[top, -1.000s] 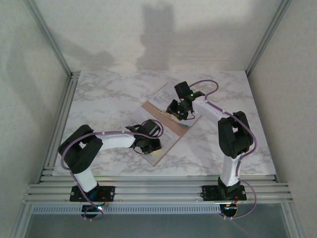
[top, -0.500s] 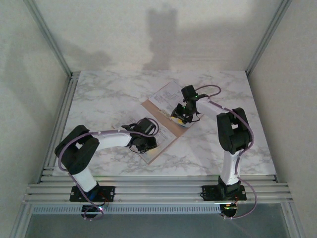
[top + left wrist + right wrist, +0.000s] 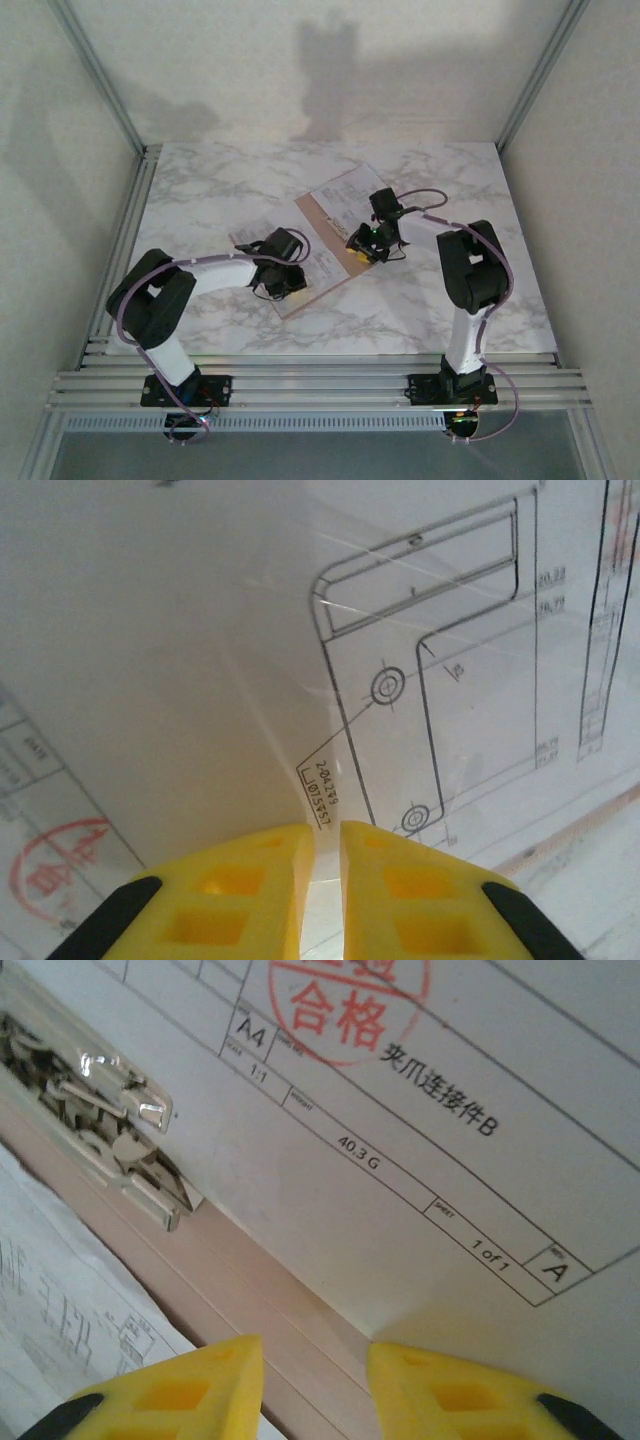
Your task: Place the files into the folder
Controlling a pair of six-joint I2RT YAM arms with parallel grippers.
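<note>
white walls, marble table.

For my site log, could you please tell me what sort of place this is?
Likely a robot test cell: a white marble-patterned tabletop, silver aluminium frame rails along its near edge, and plain white enclosure walls.

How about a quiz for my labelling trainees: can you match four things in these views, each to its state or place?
Column 1
1. left gripper
2. right gripper
3. metal clip
4. red stamp

Column 2
A. printed on the title-block sheet
B. shut on the line-drawing sheet
C. open, over the folder
D. silver, lying on the folder

Pairs: 1-B, 2-C, 3-D, 4-A
</note>
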